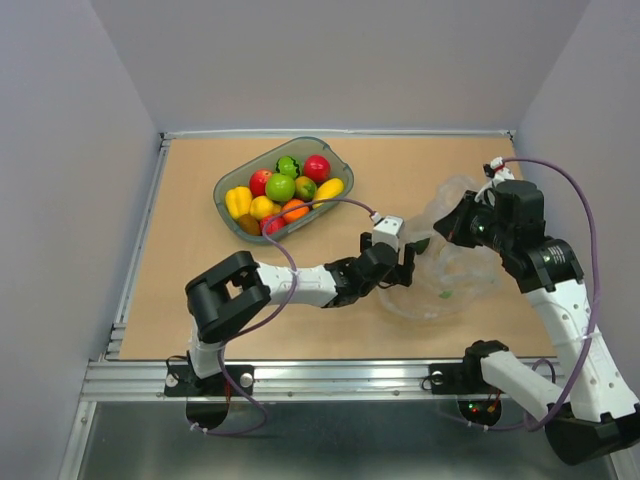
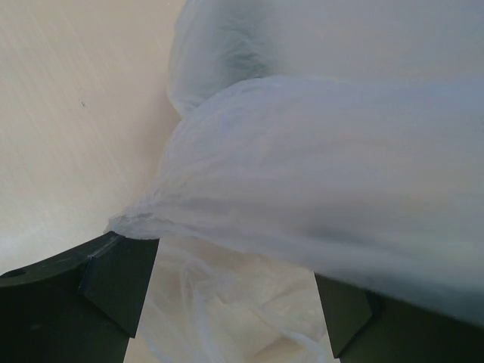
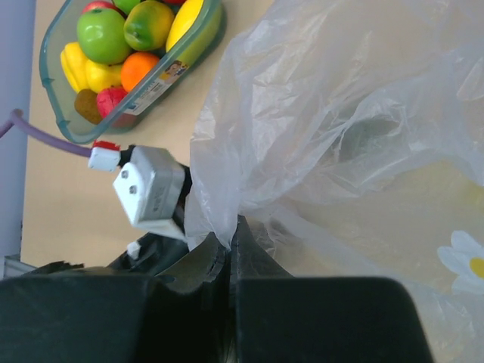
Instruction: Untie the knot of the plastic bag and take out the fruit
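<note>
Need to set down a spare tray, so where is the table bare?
Bare wood lies left of the tray, along the left edge of the table, and right of the tray, toward the far edge behind the plastic bag. Crowded: the right middle, where the left gripper and the right gripper meet at the bag.

Your plastic bag (image 1: 455, 270) lies crumpled on the right half of the table, clear and crinkly, with a white-and-yellow flower print and a small green mark on it. One edge is drawn up into a tight gathered point. A dark green piece (image 1: 422, 244) sits inside it near its left side (too veiled by plastic to name). The other fruit lies well apart in the grey-green tray (image 1: 218, 192) at the back left: yellow pepper (image 1: 238, 200), lemon (image 1: 262, 207), green apple (image 1: 280, 187) and brown kiwi (image 1: 248, 224), packed touching.
</note>
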`<state>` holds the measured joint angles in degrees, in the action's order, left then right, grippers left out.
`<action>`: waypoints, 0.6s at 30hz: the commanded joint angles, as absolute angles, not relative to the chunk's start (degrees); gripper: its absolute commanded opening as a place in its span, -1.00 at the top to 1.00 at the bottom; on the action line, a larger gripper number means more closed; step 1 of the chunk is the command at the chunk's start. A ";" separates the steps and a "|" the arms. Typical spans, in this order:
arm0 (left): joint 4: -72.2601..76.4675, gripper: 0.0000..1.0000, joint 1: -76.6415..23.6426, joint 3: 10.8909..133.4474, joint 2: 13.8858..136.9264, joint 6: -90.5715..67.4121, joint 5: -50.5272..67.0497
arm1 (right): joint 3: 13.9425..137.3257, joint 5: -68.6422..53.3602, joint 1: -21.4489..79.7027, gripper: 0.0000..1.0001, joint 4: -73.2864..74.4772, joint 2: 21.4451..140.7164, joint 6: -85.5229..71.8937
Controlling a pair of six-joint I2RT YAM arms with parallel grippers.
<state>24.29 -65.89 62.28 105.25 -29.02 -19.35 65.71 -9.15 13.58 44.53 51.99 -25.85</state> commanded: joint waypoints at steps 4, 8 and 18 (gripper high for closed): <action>33.05 -0.73 -65.83 66.53 110.12 -33.92 -28.82 | 61.88 -12.57 13.89 0.99 42.36 49.14 -30.05; 33.75 -0.71 -65.48 68.20 112.85 -37.35 -31.20 | 60.12 -13.18 13.80 0.99 42.28 47.73 -31.81; 38.49 -0.45 -65.13 70.49 117.16 -42.18 -30.68 | 57.22 -14.94 13.89 0.99 42.19 46.14 -35.15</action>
<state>33.65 -65.41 68.16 117.19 -39.48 -28.97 58.65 -13.19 13.56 44.42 47.16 -33.19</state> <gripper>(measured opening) 0.768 0.031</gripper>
